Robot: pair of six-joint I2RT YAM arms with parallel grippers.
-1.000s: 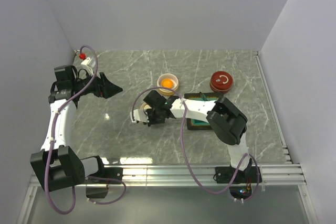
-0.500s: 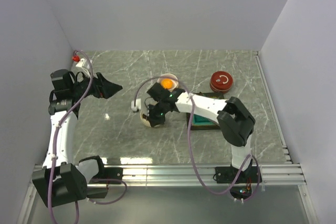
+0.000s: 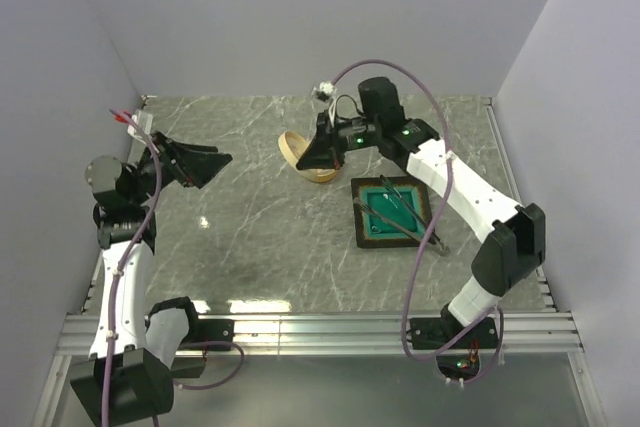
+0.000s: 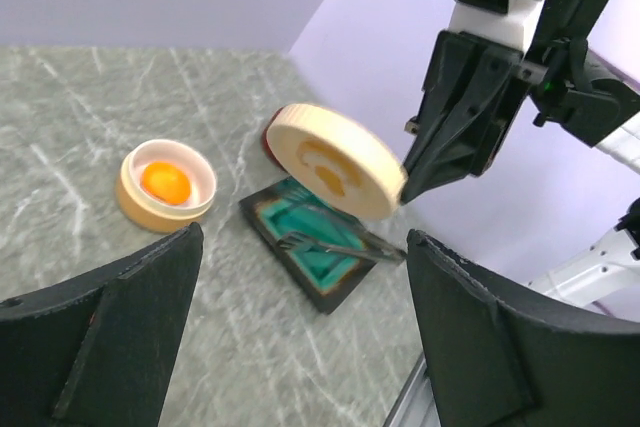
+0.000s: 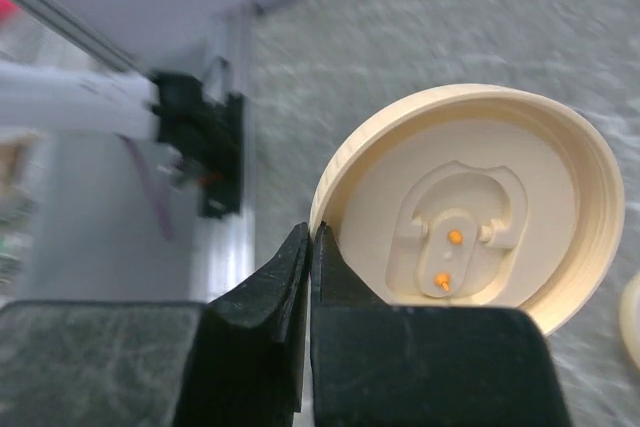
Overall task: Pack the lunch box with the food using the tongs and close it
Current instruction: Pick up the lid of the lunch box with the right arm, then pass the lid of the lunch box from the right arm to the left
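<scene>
My right gripper (image 3: 313,158) (image 5: 310,237) is shut on the rim of a round cream lid (image 3: 296,150) (image 4: 335,162) (image 5: 470,207) and holds it tilted in the air over the middle of the table. In the left wrist view, the open cream lunch box bowl (image 4: 150,209) stands below and beside the lid, with the round orange food piece (image 4: 165,182) in it. The silver tongs (image 3: 415,215) (image 4: 335,245) lie across the teal tray (image 3: 385,224) (image 4: 300,269). My left gripper (image 3: 215,162) (image 4: 305,237) hangs open and empty at the left, facing them.
A red round piece (image 4: 270,139) shows partly behind the held lid. Grey walls close in the marble table on the left, back and right. A metal rail (image 3: 330,322) runs along the near edge, by the arm bases.
The right gripper shut on the cream lid at the table's middle and lifted it. The left arm rose slightly.
</scene>
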